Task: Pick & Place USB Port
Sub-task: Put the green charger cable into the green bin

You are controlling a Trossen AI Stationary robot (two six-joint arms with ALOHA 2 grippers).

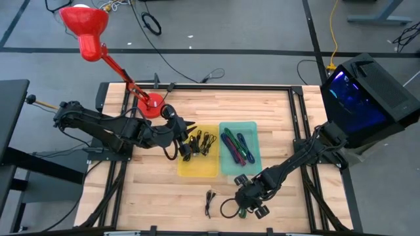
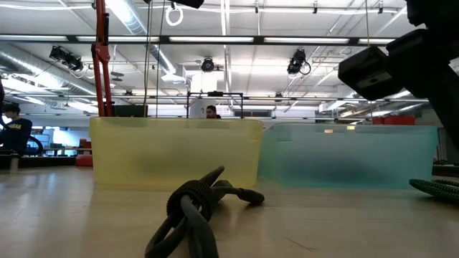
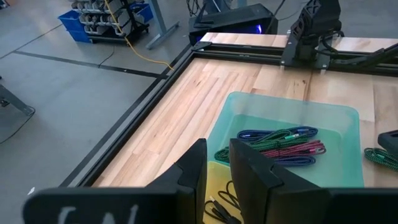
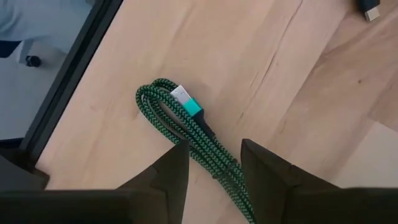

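A green braided USB cable (image 4: 186, 127) lies coiled on the wood near the table's near edge, its silver plug (image 4: 185, 98) facing up. My right gripper (image 4: 214, 165) (image 1: 249, 198) is open just above it, one finger on each side of the coil, touching nothing that I can see. A loose black cable (image 1: 210, 200) (image 2: 193, 208) lies on the table to its left. My left gripper (image 3: 217, 165) (image 1: 189, 130) hovers open by a narrow gap over the yellow bin (image 1: 197, 169), which holds black cables (image 1: 200, 143). The teal bin (image 1: 251, 126) (image 3: 292, 107) holds coloured cables (image 3: 280, 143).
A red desk lamp (image 1: 88, 29) stands with its base (image 1: 152, 103) at the table's far left. A computer case with blue light (image 1: 361, 92) sits off the right edge. Black frame rails border the table. Bare wood lies left of the yellow bin and along the near edge.
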